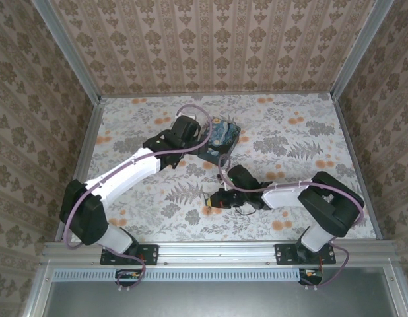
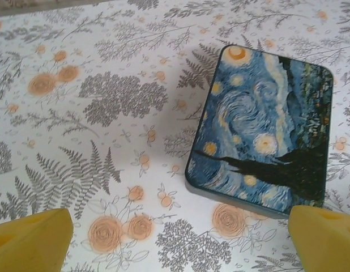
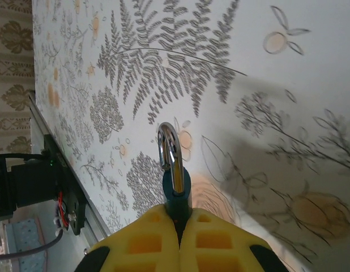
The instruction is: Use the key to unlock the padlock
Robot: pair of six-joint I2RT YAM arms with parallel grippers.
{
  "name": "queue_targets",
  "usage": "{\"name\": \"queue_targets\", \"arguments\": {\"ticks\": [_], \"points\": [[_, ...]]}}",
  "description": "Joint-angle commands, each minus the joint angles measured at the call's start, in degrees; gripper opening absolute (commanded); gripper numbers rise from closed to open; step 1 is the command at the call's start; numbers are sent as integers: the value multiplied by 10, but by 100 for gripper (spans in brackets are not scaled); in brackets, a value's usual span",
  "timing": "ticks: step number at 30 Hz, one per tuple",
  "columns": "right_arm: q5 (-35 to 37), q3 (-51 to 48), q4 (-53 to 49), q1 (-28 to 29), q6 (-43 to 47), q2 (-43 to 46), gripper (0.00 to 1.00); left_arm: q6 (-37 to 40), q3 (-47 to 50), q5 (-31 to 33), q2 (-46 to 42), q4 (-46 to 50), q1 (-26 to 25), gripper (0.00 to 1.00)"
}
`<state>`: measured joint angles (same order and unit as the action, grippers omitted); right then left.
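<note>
Padlock held by its body in right jaws, shackle outward, low over bench; left jaws wide, empty, above box; likely light, rigid, slick — grip the body, leave shackle free.

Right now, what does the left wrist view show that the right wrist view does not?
Left wrist view: the painted box lying flat, beyond the open left gripper. Right wrist view: the padlock, its body clamped in the shut right gripper, shackle pointing away. Both: the floral table and yellow fingers.
</note>
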<state>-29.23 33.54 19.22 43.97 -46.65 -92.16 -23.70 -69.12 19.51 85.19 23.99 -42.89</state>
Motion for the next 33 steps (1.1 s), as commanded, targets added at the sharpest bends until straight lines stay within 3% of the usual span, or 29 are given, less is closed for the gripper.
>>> {"name": "queue_targets", "arguments": {"ticks": [1, 17, 19, 22, 29, 31, 33], "points": [[-12, 29, 22, 1, 5, -13, 0, -25, 22, 12, -28, -4, 4, 100], [-16, 6, 9, -55, 27, -25, 0, -41, 65, 2, -56, -24, 11, 100], [-16, -2, 7, -64, 28, -19, 11, -43, 66, -1, -56, -26, 12, 100], [-15, -17, -6, -85, 32, 4, 42, -44, 66, -3, -58, -26, 11, 100], [-24, -22, -110, -174, 69, 138, 79, -45, 62, -15, -75, -23, 23, 100], [-16, -4, -165, -201, 91, 185, 95, -45, 64, -18, -85, -21, 36, 100], [-8, 16, -205, -227, 108, 220, 99, -44, 69, 0, -97, -21, 46, 100]]}}
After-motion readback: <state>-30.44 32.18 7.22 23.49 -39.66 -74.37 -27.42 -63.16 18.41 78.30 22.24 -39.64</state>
